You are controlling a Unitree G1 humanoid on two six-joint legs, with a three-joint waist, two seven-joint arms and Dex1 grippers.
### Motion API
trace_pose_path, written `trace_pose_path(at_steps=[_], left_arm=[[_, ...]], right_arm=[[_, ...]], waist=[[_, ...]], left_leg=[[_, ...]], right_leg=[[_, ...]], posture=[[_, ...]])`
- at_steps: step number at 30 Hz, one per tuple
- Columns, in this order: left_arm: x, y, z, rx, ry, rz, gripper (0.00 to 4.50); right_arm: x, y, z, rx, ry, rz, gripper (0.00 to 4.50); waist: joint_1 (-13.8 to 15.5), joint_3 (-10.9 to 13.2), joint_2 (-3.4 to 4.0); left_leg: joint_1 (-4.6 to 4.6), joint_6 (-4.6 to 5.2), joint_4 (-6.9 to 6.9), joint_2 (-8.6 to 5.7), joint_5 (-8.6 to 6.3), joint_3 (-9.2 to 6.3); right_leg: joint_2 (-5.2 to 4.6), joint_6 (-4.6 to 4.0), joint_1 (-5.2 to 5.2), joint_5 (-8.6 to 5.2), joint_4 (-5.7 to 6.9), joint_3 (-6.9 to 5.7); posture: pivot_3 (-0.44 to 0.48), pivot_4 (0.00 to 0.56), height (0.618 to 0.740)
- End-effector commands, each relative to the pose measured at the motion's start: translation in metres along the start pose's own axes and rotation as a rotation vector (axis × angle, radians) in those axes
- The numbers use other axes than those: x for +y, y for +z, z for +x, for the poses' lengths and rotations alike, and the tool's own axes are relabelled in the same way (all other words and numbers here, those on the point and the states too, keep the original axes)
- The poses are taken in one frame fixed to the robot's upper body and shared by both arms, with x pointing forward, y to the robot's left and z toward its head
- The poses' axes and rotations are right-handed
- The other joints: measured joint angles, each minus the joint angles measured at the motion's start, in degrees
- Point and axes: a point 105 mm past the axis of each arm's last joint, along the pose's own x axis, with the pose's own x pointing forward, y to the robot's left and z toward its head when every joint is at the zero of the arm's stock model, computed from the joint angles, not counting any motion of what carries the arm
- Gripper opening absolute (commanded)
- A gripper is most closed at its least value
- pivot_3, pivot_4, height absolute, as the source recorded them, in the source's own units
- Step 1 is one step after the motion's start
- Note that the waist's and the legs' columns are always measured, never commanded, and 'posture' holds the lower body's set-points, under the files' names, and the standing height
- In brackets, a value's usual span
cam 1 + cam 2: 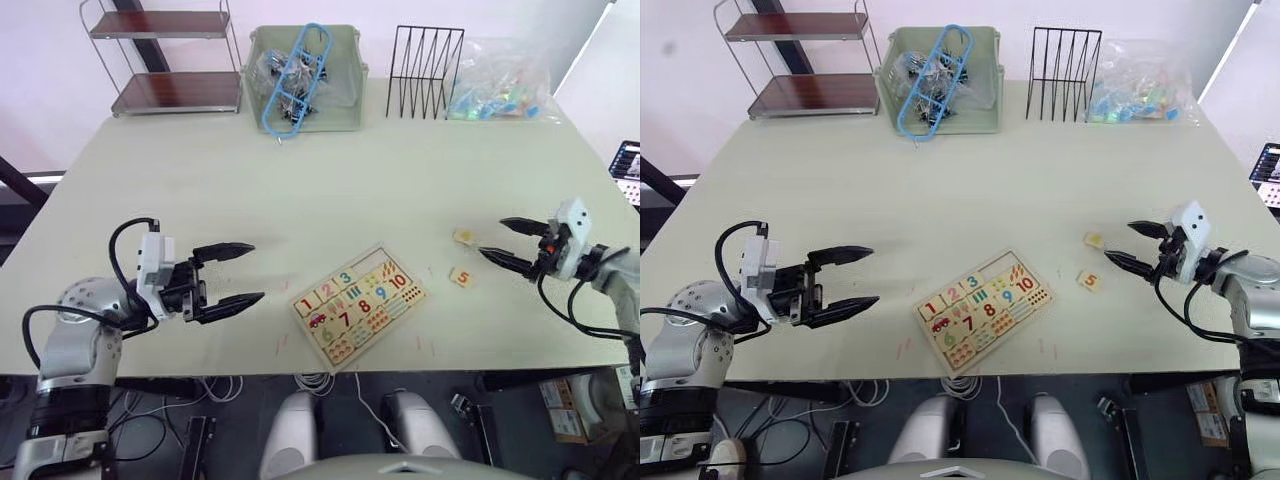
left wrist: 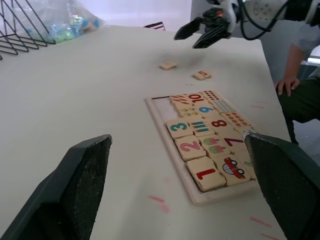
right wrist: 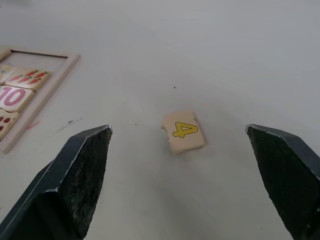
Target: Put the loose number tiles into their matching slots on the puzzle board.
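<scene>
Tile 4 [image 3: 183, 131] just ahead of right tool [image 1: 508, 242]

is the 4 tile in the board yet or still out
Out. The 4 tile lies flat on the bare table, apart from the board, just ahead of the open fingers of the right tool.
</scene>
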Motion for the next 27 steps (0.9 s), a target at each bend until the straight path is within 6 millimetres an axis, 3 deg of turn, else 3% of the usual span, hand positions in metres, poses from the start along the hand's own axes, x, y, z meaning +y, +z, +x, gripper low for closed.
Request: trace_pose_path(at_steps=[1, 10, 20, 22, 26, 27], left_arm=[[-0.005, 0.009, 0.000, 0.002, -0.069, 0.025, 4.47], [-0.014, 0.011, 0.004, 0.003, -0.110, 0.031, 4.47], [-0.020, 0.016, 0.006, -0.001, -0.118, 0.035, 4.47], [-0.021, 0.016, 0.006, -0.002, -0.118, 0.034, 4.50], [-0.023, 0.015, 0.008, -0.005, -0.120, 0.030, 4.50], [-0.023, 0.015, 0.008, -0.005, -0.121, 0.028, 4.50]], right_arm=[[-0.005, 0.001, 0.009, 0.053, 0.039, -0.026, 4.50], [-0.007, -0.004, 0.034, 0.088, 0.094, -0.058, 4.50], [-0.012, -0.013, 0.038, 0.113, 0.082, -0.077, 4.50], [-0.012, -0.014, 0.039, 0.111, 0.076, -0.071, 3.97], [-0.012, -0.015, 0.042, 0.105, 0.069, -0.083, 2.35], [-0.012, -0.016, 0.042, 0.105, 0.067, -0.087, 1.70]], waist=[[0.0, 0.0, 0.02], [-0.1, 0.0, 0.03], [-0.2, 0.0, 0.03], [-0.2, 0.0, 0.03], [-0.3, 0.0, 0.03], [-0.3, 0.0, 0.03]], left_leg=[[0.00, 0.00, 0.00, 0.00, 0.00, 0.00], [-0.03, 0.00, 0.00, 0.00, 0.00, 0.01], [-0.02, 0.00, -0.01, 0.00, 0.00, 0.01], [-0.01, 0.00, -0.01, 0.00, 0.00, 0.01], [0.01, 0.00, 0.00, 0.00, 0.00, 0.01], [0.01, 0.00, -0.01, 0.00, 0.00, 0.01]], right_leg=[[0.00, 0.00, -0.01, 0.00, 0.00, 0.00], [0.00, 0.03, -0.04, 0.02, 0.00, 0.00], [-0.01, 0.01, -0.03, 0.01, 0.00, 0.00], [-0.01, 0.01, -0.02, 0.02, 0.00, 0.00], [-0.01, 0.00, -0.01, 0.01, 0.00, 0.00], [-0.01, 0.00, -0.01, 0.01, 0.00, 0.00]], posture=[[0.000, 0.150, 0.740], [0.000, 0.150, 0.740], [0.000, 0.150, 0.740], [0.000, 0.150, 0.740], [0.000, 0.150, 0.740], [0.000, 0.150, 0.740]])
